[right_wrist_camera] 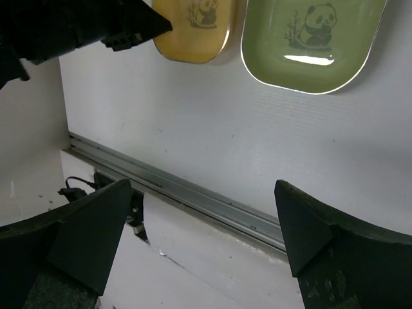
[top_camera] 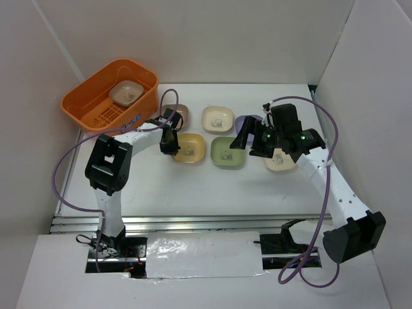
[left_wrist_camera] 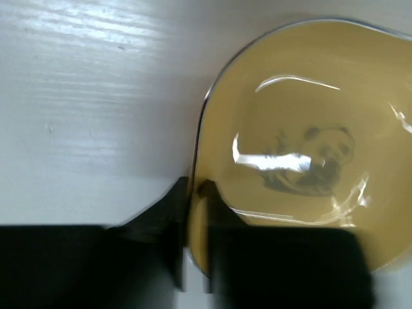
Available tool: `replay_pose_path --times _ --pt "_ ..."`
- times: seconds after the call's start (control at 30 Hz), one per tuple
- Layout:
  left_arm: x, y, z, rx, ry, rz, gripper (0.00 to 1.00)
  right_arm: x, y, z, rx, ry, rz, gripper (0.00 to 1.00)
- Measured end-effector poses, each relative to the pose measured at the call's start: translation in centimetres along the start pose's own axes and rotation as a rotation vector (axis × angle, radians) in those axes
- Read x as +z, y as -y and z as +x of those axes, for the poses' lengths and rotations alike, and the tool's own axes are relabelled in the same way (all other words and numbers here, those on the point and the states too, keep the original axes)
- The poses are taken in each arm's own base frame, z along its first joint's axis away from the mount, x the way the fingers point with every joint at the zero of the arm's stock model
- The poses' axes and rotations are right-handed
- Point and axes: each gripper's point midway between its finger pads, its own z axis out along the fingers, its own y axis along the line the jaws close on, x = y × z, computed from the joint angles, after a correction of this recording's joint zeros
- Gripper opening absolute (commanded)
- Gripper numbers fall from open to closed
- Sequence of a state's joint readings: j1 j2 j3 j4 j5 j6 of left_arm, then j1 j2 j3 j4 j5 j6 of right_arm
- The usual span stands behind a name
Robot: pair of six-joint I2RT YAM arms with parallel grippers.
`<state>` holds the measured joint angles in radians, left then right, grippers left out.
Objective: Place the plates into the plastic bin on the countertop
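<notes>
The orange plastic bin [top_camera: 96, 103] stands at the back left with one grey-brown plate [top_camera: 127, 94] inside. On the countertop [top_camera: 193, 187] lie a brown plate [top_camera: 180, 114], a cream plate [top_camera: 217, 118], a lavender plate [top_camera: 245, 121] partly hidden by my right arm, a yellow plate [top_camera: 192, 149], a green plate [top_camera: 228, 152] and another cream plate [top_camera: 281, 162]. My left gripper [top_camera: 169, 143] is shut on the yellow plate's left rim [left_wrist_camera: 302, 129], one finger [left_wrist_camera: 164, 212] outside and one inside. My right gripper [top_camera: 250, 145] hangs open and empty above the green plate [right_wrist_camera: 312, 42].
The metal rail [right_wrist_camera: 193, 193] runs along the table's front edge. White walls close in the left, back and right sides. The left arm's black gripper [right_wrist_camera: 77, 26] shows beside the yellow plate [right_wrist_camera: 193, 32] in the right wrist view.
</notes>
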<state>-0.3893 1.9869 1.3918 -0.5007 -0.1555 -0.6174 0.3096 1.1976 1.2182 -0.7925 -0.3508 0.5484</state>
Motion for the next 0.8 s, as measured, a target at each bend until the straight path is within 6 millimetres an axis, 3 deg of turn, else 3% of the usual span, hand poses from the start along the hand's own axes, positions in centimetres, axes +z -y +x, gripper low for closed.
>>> replay_pose_path --times 0.03,0.17,0.27,0.37,0.47,0.57,0.63,0.67,0.7,0.8 --pt "-0.1 0.3 0.0 -0.005 0.006 0.005 0.00 0.0 0.0 0.0 0.000 -0.001 0.000 1.00" --pt "-5.1 1.0 -1.5 0.010 0.101 0.008 0.00 -0.1 0.2 0.1 -0.001 -0.001 0.010 1.00" --pt "-10.5 1.5 -0.3 0.077 0.114 -0.008 0.00 -0.2 0.3 0.1 -0.002 0.004 0.017 1.00" --pt "-17.4 2.6 -1.0 0.137 0.179 0.031 0.00 -0.2 0.4 0.0 0.000 0.006 0.018 1.00" --pt "-24.5 1.7 -5.4 0.074 0.343 0.085 0.00 -0.1 0.4 0.0 0.002 0.002 0.019 1.00" --pt "-29.7 -3.3 -11.8 -0.108 0.527 0.062 0.00 0.4 0.3 -0.3 0.005 -0.008 0.020 1.00" --pt "-31.1 -7.6 -15.8 -0.247 0.634 0.018 0.00 0.7 0.2 -0.5 0.004 -0.015 0.018 1.00" --pt "-30.8 -9.7 -17.4 -0.313 0.669 -0.002 0.00 0.8 0.1 -0.5 0.002 -0.020 0.016 1.00" --pt "-30.2 -11.4 -18.7 -0.360 0.693 -0.015 0.00 0.9 0.1 -0.5 0.001 -0.022 0.015 1.00" --pt "-25.3 -15.4 -21.5 -0.500 0.679 -0.015 0.00 1.1 -0.2 -0.2 -0.003 -0.034 0.007 1.00"
